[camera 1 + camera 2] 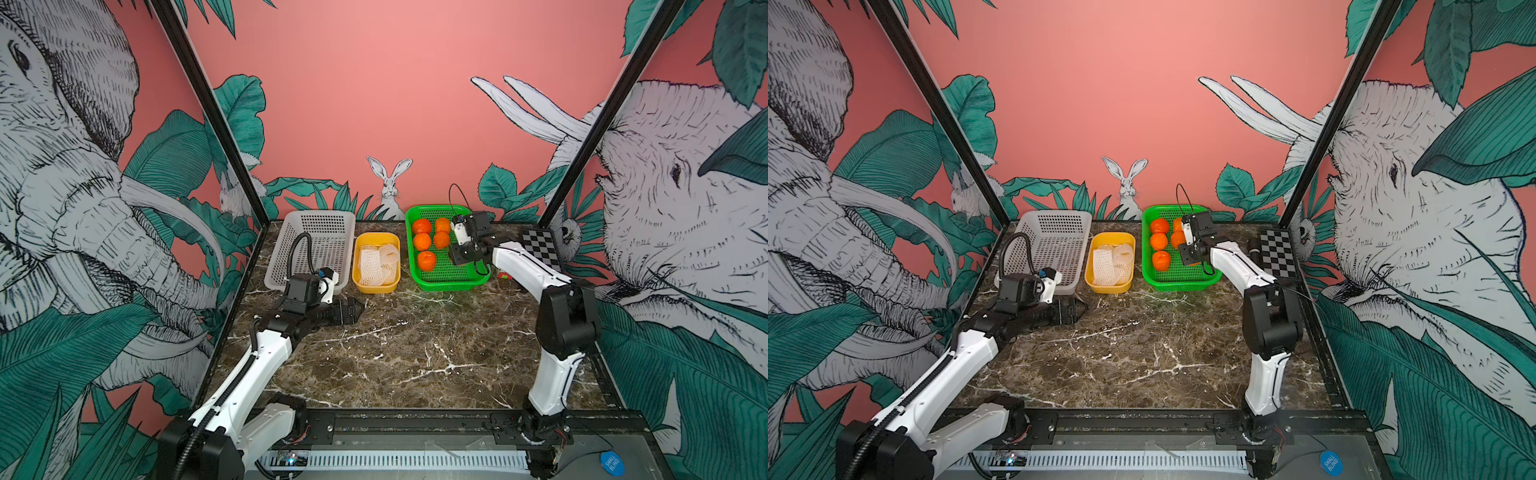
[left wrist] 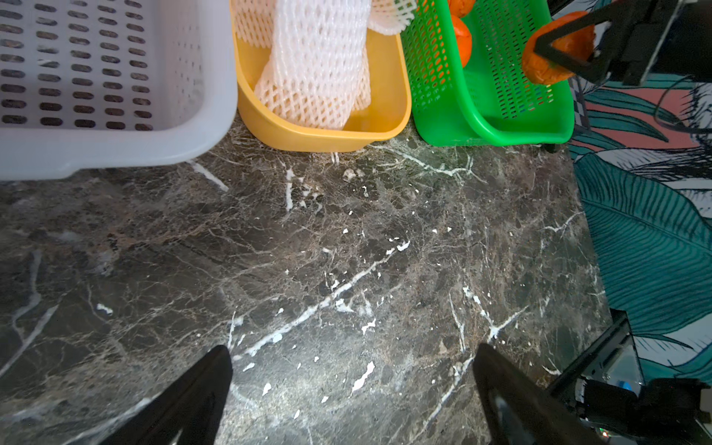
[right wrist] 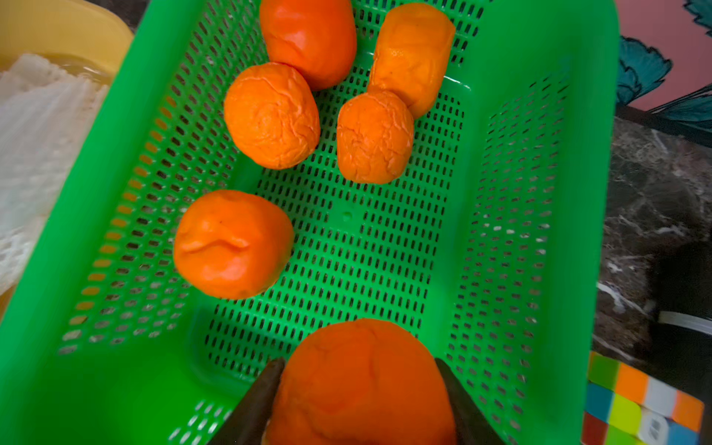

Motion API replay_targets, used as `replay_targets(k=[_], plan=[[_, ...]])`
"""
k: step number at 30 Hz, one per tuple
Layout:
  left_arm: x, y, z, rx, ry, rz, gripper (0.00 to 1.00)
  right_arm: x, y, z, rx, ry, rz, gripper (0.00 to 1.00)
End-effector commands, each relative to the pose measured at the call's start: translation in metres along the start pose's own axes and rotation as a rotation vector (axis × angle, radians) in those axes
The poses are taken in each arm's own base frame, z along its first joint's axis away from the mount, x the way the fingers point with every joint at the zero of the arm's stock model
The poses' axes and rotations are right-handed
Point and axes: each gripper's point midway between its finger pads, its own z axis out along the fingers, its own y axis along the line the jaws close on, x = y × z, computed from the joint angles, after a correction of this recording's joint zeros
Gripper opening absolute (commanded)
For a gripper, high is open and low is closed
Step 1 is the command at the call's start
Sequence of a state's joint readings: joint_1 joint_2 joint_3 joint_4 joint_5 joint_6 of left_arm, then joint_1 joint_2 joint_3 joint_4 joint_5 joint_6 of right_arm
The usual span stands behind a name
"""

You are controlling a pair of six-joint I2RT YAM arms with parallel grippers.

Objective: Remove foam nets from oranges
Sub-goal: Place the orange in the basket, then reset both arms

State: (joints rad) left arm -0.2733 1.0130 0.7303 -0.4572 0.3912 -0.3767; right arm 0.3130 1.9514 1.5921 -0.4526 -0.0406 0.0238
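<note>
Six oranges (image 3: 271, 115): bare, wrinkled, dented skins — five lie loose on the slotted floor of the green basket (image 3: 578, 185), ahead of the right gripper (image 3: 358, 370).
Right gripper: half closed, black fingers clamped on both flanks of the sixth orange (image 3: 362, 404), above the basket's near end.
Foam nets (image 2: 319, 65): white, soft diamond mesh, slumped in the smooth yellow tub (image 2: 319, 138) ahead of the left gripper (image 2: 352, 348).
Left gripper: spread wide, holding nothing, over the veined marble table (image 2: 346, 250) — the white basket (image 2: 115, 154), rigid and perforated, sits ahead.
</note>
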Motion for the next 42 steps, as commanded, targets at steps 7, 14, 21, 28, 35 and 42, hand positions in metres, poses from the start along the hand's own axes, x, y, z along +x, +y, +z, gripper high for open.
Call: replay_targets(k=[7, 14, 21, 28, 35, 42], plan=[[-0.002, 0.013, -0.002, -0.067, -0.021, 0.001, 0.99, -0.024, -0.002, 0.05, -0.017, -0.029, 0.045, 0.54], [-0.004, 0.018, -0.002, -0.09, -0.037, 0.018, 0.99, -0.026, -0.002, 0.071, -0.031, -0.026, 0.053, 0.66], [-0.008, 0.039, -0.01, -0.223, -0.072, 0.072, 0.99, -0.038, 0.005, 0.01, -0.018, -0.122, 0.018, 0.88], [-0.007, 0.104, -0.026, -0.554, -0.291, 0.22, 1.0, 0.029, 0.022, -0.102, 0.079, -0.359, -0.078, 0.99], [-0.038, 0.12, -0.024, -0.671, -0.414, 0.417, 0.99, 0.124, -0.011, -0.129, 0.281, -0.51, -0.119, 0.99], [-0.055, 0.12, 0.015, -0.516, -0.484, 0.484, 0.98, 0.163, -0.045, -0.12, 0.43, -0.587, -0.055, 0.99]])
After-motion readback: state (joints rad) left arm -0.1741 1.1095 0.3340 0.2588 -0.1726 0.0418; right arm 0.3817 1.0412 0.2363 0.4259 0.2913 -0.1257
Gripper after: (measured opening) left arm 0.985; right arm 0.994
